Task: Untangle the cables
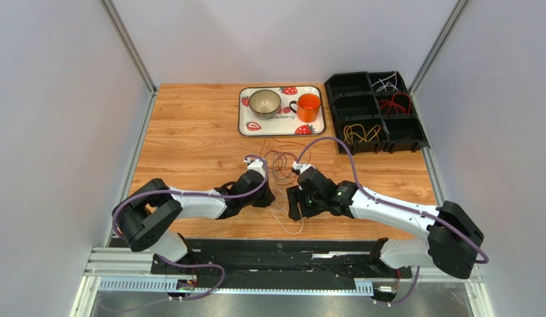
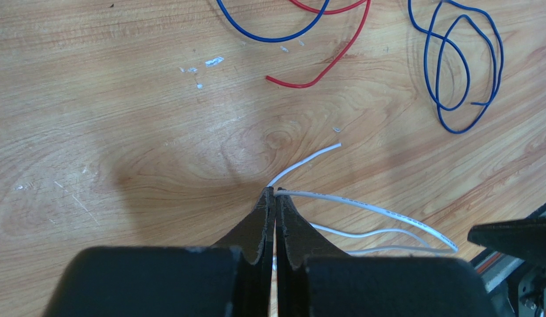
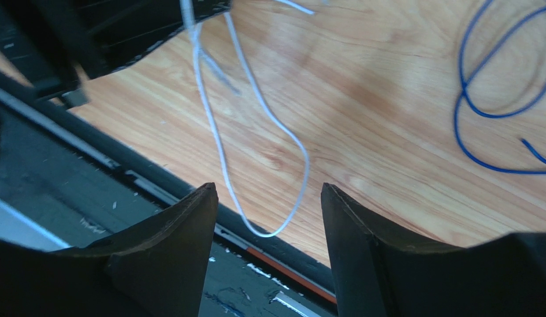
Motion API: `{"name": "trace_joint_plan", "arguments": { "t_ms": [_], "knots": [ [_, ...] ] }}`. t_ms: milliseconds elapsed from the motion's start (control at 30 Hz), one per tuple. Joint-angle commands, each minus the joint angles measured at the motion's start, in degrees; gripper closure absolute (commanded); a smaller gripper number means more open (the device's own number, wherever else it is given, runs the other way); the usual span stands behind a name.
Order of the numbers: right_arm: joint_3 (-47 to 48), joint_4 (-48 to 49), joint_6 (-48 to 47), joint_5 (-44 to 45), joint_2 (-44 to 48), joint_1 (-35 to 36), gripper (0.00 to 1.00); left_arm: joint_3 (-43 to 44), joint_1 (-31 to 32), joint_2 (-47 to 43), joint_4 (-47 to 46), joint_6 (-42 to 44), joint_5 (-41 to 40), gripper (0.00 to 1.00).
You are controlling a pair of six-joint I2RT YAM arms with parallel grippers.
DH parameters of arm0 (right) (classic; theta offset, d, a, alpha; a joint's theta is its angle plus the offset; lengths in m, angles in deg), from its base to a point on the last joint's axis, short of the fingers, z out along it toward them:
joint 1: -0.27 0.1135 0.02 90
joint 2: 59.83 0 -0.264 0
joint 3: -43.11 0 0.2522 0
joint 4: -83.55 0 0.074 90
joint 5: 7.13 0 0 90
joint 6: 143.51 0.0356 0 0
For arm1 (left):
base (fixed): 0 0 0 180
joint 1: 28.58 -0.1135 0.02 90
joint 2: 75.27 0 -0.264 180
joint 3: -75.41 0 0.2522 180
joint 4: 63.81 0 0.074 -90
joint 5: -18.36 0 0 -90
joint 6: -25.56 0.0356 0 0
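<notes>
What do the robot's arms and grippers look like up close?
The left arm and right arm have white shells between chunky black joints, with a lavender cable looping along each. The left gripper and right gripper are black, each with two curved fingers tapering to a tip.

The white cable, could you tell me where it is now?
In the left wrist view, the white cable is pinched in the shut left gripper, near the front edge of the table; its loop lies ahead of the open right gripper.
</notes>
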Motion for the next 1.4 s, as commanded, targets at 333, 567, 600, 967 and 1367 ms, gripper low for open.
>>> {"name": "trace_joint_plan", "arguments": {
  "t_ms": [333, 567, 600, 967, 1367],
  "knots": [
    [0.3, -2.1, 12.5, 6.0, -3.5, 1.1, 0.44, 1.3, 0.8, 1.2, -2.7, 0.9, -2.1, 1.00],
    [0.8, -2.1, 13.0, 6.4, -6.0, 1.8, 0.51, 1.2, 0.9, 1.2, -2.8, 1.0, -2.2, 1.00],
    [0.7, -2.0, 13.1, 6.2, -6.2, 1.8, 0.53, 1.2, 0.9, 1.2, -2.8, 1.0, -2.2, 1.00],
    [0.1, -0.9, 13.0, 4.5, -6.2, 1.9, 0.80, 1.2, 1.0, 1.3, -2.9, 1.2, -2.3, 1.00],
    [-0.3, -1.1, 12.5, 3.9, -6.3, 2.1, 0.78, 1.1, 1.3, 1.1, -3.0, 1.4, -2.7, 1.00]
  ]
}}
